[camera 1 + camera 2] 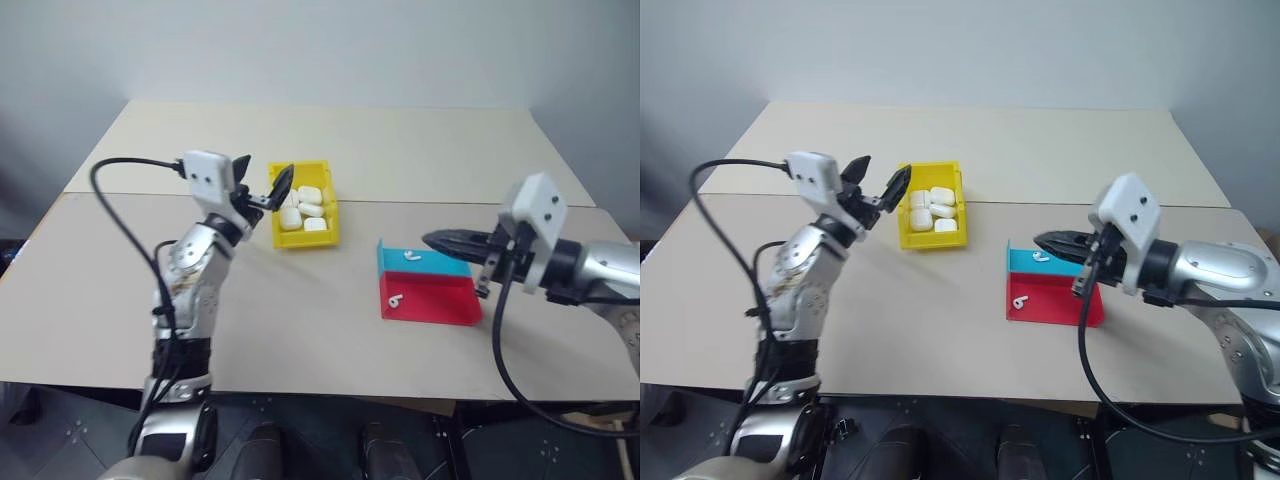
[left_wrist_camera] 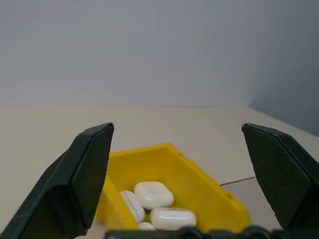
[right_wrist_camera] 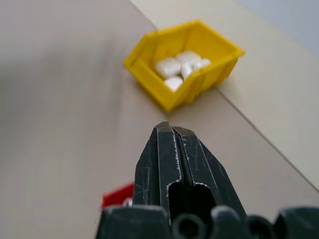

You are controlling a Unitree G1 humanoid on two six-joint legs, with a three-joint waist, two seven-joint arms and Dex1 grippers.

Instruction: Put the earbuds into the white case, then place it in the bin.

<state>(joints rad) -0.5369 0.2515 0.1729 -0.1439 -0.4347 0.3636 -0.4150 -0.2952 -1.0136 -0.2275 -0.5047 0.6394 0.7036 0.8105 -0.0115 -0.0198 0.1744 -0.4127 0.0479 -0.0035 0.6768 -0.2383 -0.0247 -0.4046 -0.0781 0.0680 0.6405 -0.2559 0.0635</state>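
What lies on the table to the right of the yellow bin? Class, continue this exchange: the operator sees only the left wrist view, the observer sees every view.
Observer: A red tray, with a blue tray right behind it.
Operator: Where are the earbuds?
Observer: One earbud lies in the blue tray, the other earbud in the red tray.
Operator: And the other arm?
Observer: The right gripper is shut, empty, with its tip over the blue tray.

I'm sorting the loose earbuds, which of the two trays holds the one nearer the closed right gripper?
The blue tray: its earbud lies just ahead of the right gripper. The other earbud sits in the red tray, nearer the robot.
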